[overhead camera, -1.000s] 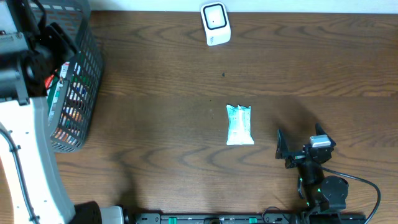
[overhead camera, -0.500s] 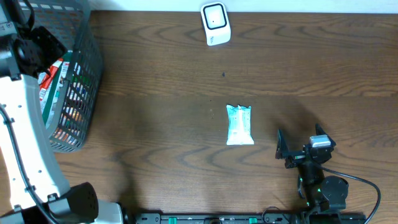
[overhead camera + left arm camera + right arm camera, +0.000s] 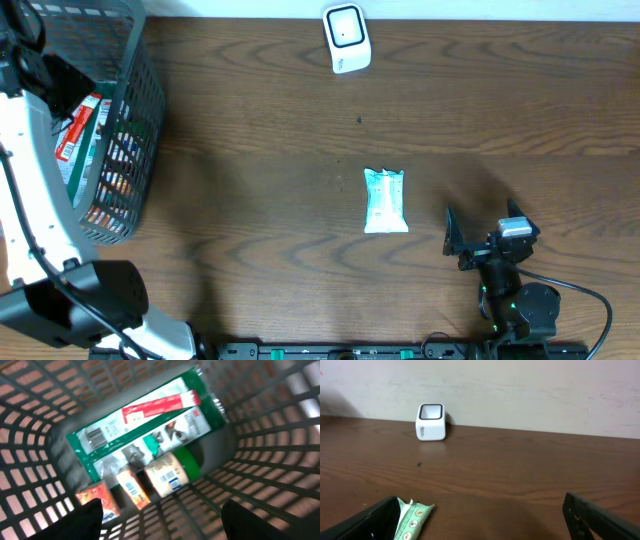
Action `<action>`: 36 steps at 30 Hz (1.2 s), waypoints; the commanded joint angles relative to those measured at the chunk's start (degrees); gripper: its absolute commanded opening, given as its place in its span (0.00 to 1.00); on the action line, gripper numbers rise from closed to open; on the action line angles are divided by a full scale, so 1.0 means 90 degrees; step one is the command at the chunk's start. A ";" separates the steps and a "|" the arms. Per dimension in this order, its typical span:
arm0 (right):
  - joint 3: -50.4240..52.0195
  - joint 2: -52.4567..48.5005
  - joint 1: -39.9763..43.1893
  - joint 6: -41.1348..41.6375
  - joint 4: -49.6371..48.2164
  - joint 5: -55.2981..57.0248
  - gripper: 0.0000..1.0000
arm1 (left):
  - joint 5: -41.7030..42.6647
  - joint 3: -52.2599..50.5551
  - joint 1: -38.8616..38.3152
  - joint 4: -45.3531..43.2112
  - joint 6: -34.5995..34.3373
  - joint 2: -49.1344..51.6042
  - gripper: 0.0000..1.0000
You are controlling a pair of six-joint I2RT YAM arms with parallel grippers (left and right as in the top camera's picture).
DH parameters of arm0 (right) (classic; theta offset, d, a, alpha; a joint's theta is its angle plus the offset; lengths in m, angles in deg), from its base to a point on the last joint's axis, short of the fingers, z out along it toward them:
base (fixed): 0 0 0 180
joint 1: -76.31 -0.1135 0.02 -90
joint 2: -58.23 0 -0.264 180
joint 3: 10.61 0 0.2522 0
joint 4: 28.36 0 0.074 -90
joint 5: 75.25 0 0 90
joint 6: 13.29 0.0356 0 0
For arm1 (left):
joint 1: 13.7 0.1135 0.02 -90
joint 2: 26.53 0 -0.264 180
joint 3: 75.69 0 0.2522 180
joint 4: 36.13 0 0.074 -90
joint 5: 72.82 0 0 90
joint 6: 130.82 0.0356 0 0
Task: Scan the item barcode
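I hold the left gripper (image 3: 162, 522) jaws apart over the basket (image 3: 140, 110) at the bench's (image 3: 250, 120) left edge, the right gripper (image 3: 482, 235) spread wide by the front edge, the packet (image 3: 385, 200) mid-bench, open wood up to the far-edge scanner (image 3: 346, 38).

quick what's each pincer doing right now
Left pincer: open, empty, over the basket.
Right pincer: open, empty, low over the table.

teal pkt (image 3: 385, 200) lies flat, well apart frm white scanner (image 3: 346, 38).
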 commanded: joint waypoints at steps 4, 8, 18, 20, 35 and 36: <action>0.0005 0.0007 -0.0080 -0.0027 0.0024 0.0017 0.99 | -0.0078 -0.0058 0.0124 0.0012 -0.0189 0.0194 0.77; 0.0005 0.0007 -0.0080 -0.0027 0.0024 0.0017 0.99 | -0.0080 -0.0058 0.0124 -0.0061 -0.0187 0.0223 0.78; 0.0005 0.0007 -0.0080 -0.0027 0.0024 0.0017 0.99 | -0.0083 -0.0073 0.0124 -0.0061 -0.0187 0.0347 0.83; 0.0005 0.0007 -0.0080 -0.0027 0.0024 0.0017 0.99 | -0.0080 -0.0070 0.0121 -0.0053 -0.0189 0.0466 0.83; 0.0005 0.0007 -0.0080 -0.0027 0.0024 0.0017 0.99 | -0.0080 -0.0517 0.0153 0.0311 -0.0891 0.1207 0.83; 0.0005 0.0007 -0.0080 -0.0027 0.0024 0.0017 0.99 | -0.0080 -0.0602 0.0160 0.0282 -0.0945 0.1207 0.83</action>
